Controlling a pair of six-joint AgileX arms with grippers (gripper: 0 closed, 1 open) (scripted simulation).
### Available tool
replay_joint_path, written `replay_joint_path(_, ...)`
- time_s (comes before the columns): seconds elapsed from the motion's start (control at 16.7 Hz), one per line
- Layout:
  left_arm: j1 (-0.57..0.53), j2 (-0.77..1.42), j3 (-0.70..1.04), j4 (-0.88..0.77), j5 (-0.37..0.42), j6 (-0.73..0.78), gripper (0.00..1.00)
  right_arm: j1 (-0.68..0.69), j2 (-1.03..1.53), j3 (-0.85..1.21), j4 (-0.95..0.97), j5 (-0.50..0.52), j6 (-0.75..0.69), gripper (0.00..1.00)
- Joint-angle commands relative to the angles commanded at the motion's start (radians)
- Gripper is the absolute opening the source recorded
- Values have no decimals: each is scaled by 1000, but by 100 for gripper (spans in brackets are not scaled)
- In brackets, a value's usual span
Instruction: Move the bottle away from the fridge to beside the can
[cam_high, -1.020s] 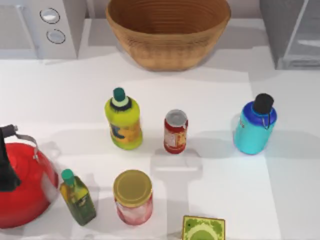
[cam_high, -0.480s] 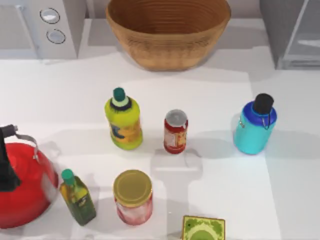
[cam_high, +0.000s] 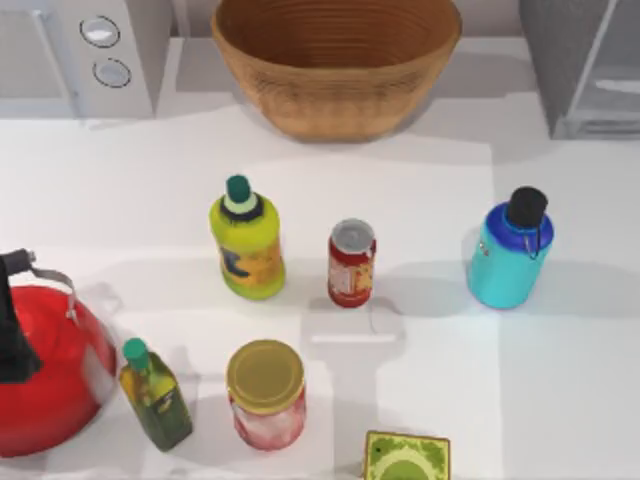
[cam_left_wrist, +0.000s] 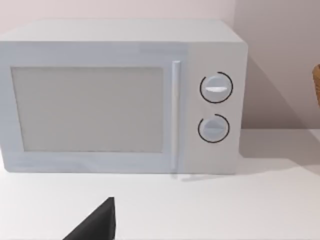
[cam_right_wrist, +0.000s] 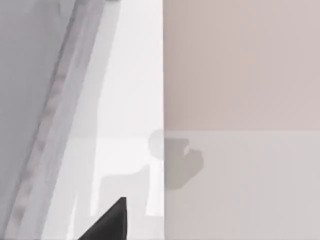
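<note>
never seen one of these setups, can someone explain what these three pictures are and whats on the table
This is a rendered simulation of a two-armed AgileX robot at a white table. One picture looks down at a slant from above. The other two come from cameras on each arm's wrist: the left one faces a white microwave, the right one faces the grey fridge and a wall.

On the table stand a turquoise bottle, a red can, a yellow-green bottle, a yellow-lidded jar, a small oil bottle, a red kettle and a wicker basket. Nothing is being held.
</note>
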Motion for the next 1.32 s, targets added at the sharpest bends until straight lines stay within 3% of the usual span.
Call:
replay_joint_path(0.24,0,0,0,0,0,0,100,126,-2,-5,167,25,175,100)
replay_joint_path(0.72,0,0,0,0,0,0,100,142,-13,-16,203,40,208,100)
replay_joint_path(1.02,0,0,0,0,0,0,100,313,-51,-98,294,226,385,100)
replay_joint_path(1.32,0,0,0,0,0,0,100,703,-99,-187,379,461,558,100)
